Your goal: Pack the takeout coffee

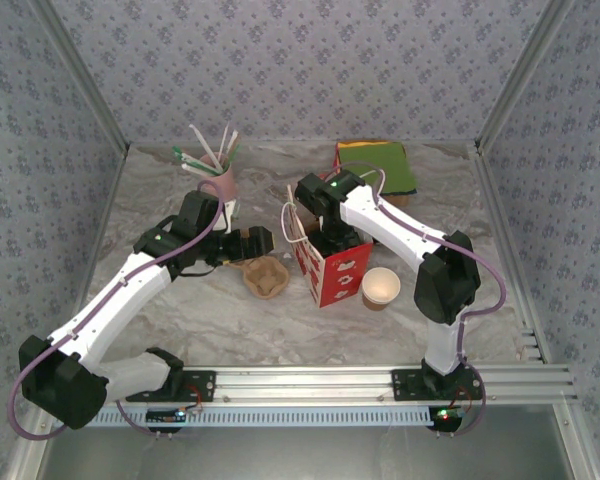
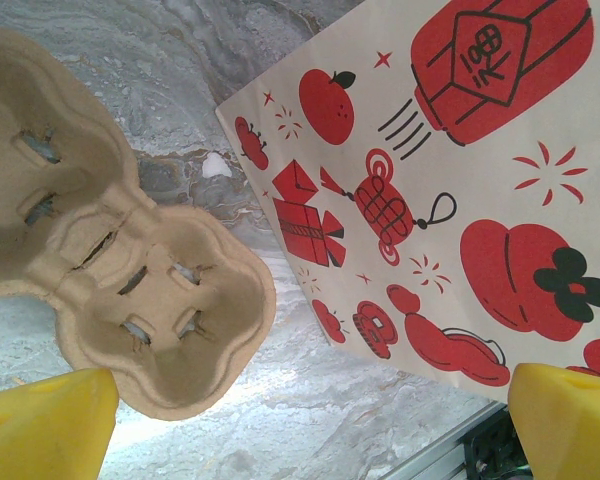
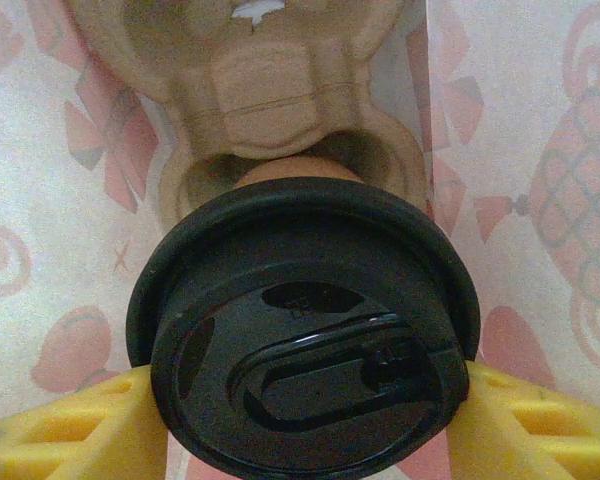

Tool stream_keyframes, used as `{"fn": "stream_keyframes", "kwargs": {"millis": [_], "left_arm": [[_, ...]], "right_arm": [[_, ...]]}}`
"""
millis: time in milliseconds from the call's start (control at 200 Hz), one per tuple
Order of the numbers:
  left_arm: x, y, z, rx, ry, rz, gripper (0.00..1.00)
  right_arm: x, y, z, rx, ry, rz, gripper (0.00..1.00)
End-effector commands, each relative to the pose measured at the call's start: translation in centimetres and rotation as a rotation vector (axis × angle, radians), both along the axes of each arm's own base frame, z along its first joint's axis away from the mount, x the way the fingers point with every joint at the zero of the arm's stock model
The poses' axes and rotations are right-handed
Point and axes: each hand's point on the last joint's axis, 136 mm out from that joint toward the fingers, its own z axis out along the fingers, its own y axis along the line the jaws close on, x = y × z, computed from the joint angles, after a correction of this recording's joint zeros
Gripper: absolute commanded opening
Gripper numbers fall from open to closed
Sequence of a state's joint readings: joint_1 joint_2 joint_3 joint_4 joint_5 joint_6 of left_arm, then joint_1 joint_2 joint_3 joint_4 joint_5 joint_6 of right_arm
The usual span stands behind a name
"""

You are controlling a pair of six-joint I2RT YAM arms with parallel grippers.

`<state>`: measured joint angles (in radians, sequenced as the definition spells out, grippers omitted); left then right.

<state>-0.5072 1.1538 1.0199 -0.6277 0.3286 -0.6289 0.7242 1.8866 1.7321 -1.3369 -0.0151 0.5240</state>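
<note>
**Now: lidded coffee down in the printed bag, in the right gripper's hold**

Seen from the right wrist, the takeout coffee (image 3: pixel 305 340) sits between the yellow fingers (image 3: pixel 80 430) of the right gripper (image 3: pixel 305 425), which press on opposite sides of its black lid. A sliver of the brown cup wall shows past the lid's far rim. Beyond it lies a pulp carrier (image 3: pixel 280 90), and the cup lines up with that carrier's nearer pocket; whether it is seated there cannot be told. Pale paper walls with a faded red print rise on both sides, so cup and carrier are inside the paper bag (image 1: pixel 335 270).

From above, the right gripper (image 1: pixel 325 228) reaches into the bag's open top at the middle of the table (image 1: pixel 180 310). Just right of the bag stands a lidless cup (image 1: pixel 380 288) with a pale inside.

Left of the bag lies a second carrier (image 1: pixel 265 277), empty. The left gripper (image 1: pixel 250 243) hangs beside it with its jaws spread wide, holding nothing; its wrist camera looks down on that carrier (image 2: pixel 130 290) and the bag's red-printed side (image 2: pixel 430 180).

Further back stand a pink cup (image 1: pixel 220 187) of straws (image 1: pixel 205 150) and a stack of coloured cloths (image 1: pixel 375 165).
</note>
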Motion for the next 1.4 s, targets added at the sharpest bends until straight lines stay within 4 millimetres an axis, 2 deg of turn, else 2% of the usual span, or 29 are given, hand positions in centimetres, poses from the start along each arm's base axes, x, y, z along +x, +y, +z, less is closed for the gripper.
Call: {"fn": "stream_keyframes", "kwargs": {"millis": [0,820,1394], "left_arm": [[-0.1,-0.4,1.2,-0.008,-0.027,-0.021,1.0],[-0.2,-0.5,1.3,-0.01,-0.028,-0.024,1.0],[-0.4,-0.1,1.3,0.003,-0.022,-0.005,1.0]], "right_arm": [[-0.3,-0.7,-0.2,-0.024,0.001,0.001,0.65],[-0.3,-0.8,-0.1,-0.029,-0.003,0.002,0.65],[-0.5,-0.9,-2.0,-0.031,0.011,0.0,0.64]]}}
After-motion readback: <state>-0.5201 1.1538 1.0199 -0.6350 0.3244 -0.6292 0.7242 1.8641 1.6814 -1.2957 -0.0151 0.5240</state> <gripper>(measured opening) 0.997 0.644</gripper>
